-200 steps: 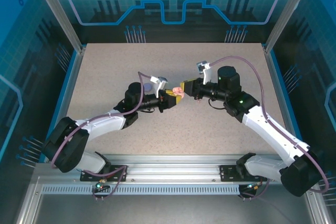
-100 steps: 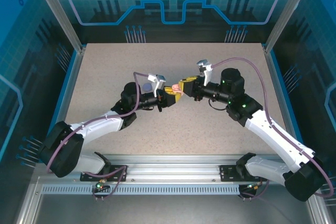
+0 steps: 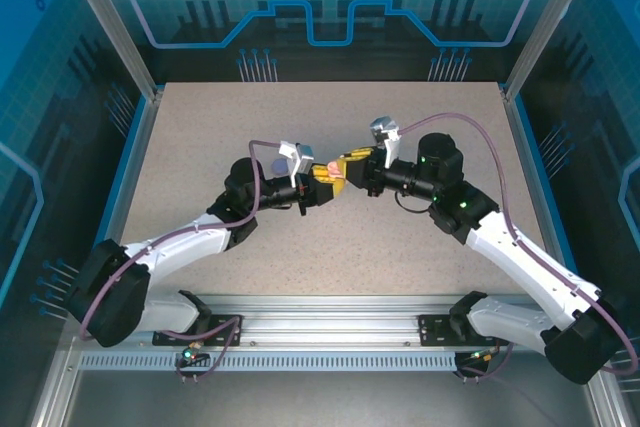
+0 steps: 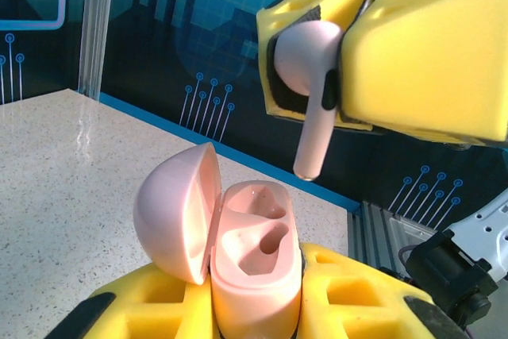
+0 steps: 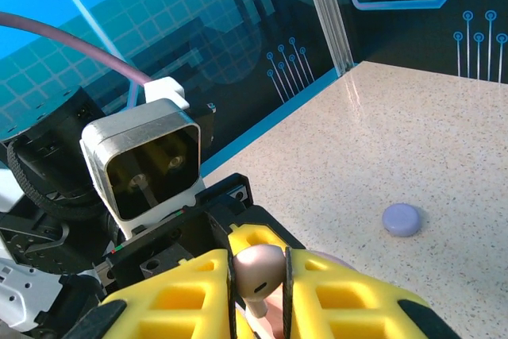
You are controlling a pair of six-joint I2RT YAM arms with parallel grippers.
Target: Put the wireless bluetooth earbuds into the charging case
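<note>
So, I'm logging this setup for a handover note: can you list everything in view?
charging case: one, pale pink, lid open, held in the left claw
earbud: one, pale pink, pinched in the right claw, apart from the case
disc: one, lilac, flat on the table
table: one, speckled beige, under both arms
left claw: one, yellow pads, shut on the case
right claw: one, yellow pads, shut on the earbud

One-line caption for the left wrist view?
Right gripper holds a pink earbud stem-down above the open pink case clamped in the left gripper.

Pale pink earbud (image 4: 309, 69) hangs stem-down above open pink case (image 4: 254, 271).
</note>
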